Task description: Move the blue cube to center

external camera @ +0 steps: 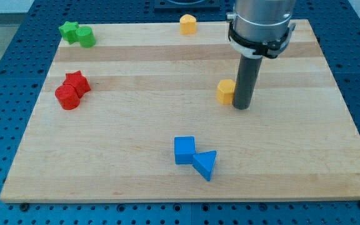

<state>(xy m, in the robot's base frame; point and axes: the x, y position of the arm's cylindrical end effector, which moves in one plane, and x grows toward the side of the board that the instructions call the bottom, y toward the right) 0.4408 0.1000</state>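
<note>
The blue cube (184, 150) sits on the wooden board (105, 175) in the lower middle of the view. A blue triangular block (205, 164) touches its lower right corner. My tip (242, 107) rests on the board right of centre, up and to the right of the blue cube and well apart from it. The tip stands right beside a yellow block (226, 91), at that block's right side.
A yellow pentagon-like block (187, 24) sits at the top edge. A green star (69, 30) and green cylinder (85, 37) are at the top left. A red star (77, 82) and red cylinder (67, 97) are at the left.
</note>
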